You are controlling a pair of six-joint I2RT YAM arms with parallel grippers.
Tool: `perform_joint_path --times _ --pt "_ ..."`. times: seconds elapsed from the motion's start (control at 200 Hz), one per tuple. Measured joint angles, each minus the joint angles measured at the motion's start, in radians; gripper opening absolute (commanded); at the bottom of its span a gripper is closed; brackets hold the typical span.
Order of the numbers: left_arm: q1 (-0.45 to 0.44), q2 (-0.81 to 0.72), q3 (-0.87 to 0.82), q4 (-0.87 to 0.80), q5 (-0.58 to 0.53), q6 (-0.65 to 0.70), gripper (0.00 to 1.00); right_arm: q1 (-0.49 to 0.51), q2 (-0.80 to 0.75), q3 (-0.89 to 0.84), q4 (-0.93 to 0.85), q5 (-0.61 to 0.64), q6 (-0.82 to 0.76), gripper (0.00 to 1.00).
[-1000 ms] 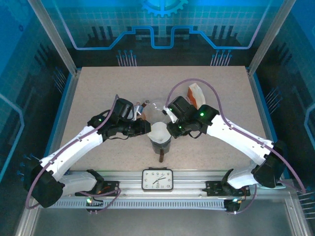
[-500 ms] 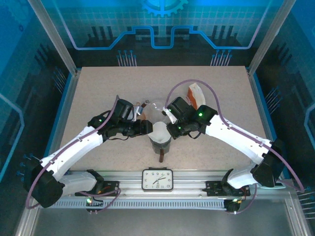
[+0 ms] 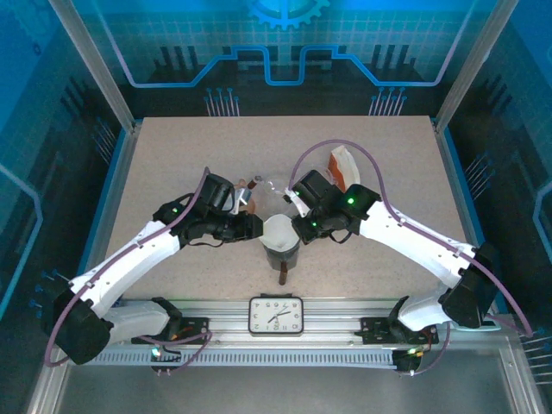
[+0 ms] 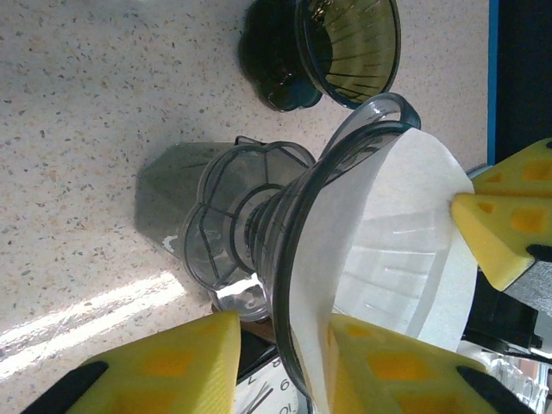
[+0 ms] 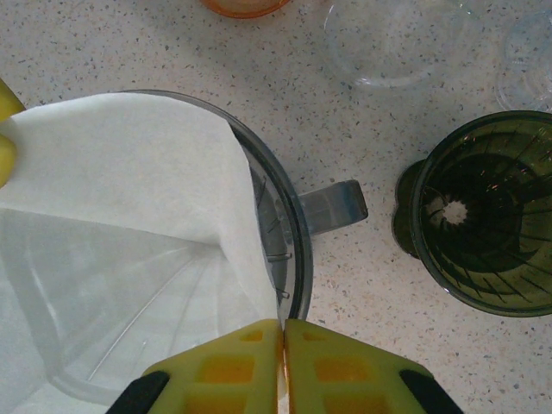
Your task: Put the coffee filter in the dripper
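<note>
A clear grey dripper (image 3: 285, 253) stands near the table's front middle. The white coffee filter (image 3: 279, 231) sits opened inside it. In the left wrist view, my left gripper (image 4: 285, 323) straddles the dripper (image 4: 250, 216) rim. Its inner finger lies against the filter (image 4: 405, 224), and a gap shows between its outer finger and the rim. In the right wrist view, my right gripper (image 5: 283, 326) is shut on the filter (image 5: 112, 172) edge just inside the dripper (image 5: 293, 233) rim. In the top view, the left gripper (image 3: 257, 226) and right gripper (image 3: 297, 228) flank the dripper.
A dark green dripper (image 5: 492, 216) stands on the table just behind the clear one. Clear glassware (image 5: 388, 43) and an orange-and-white holder (image 3: 343, 166) sit further back. A clock (image 3: 276, 315) lies on the front rail.
The filter was already spread open in the dripper a second ago. It now sits much the same. Both arms have barely shifted.
</note>
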Motion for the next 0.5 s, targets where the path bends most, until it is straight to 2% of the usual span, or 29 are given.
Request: perform_joint_path --times 0.05,0.195,0.25,0.32,0.5 --pt "0.000 0.000 0.000 -0.002 0.000 0.004 0.27 0.000 0.000 0.000 0.000 0.002 0.001 0.16" --pt "0.000 0.006 0.000 -0.001 0.004 0.006 0.27 0.000 0.000 0.000 -0.001 0.016 0.011 0.45" --pt "0.000 0.008 0.000 -0.001 0.004 0.007 0.27 0.000 0.000 0.000 -0.001 0.025 0.021 0.53" --pt "0.000 0.011 0.000 -0.001 0.005 0.007 0.27 0.000 0.000 0.000 -0.001 0.029 0.022 0.58" --pt "0.000 0.015 0.000 -0.001 0.007 0.007 0.29 0.002 0.008 0.021 -0.004 0.029 0.023 0.62"
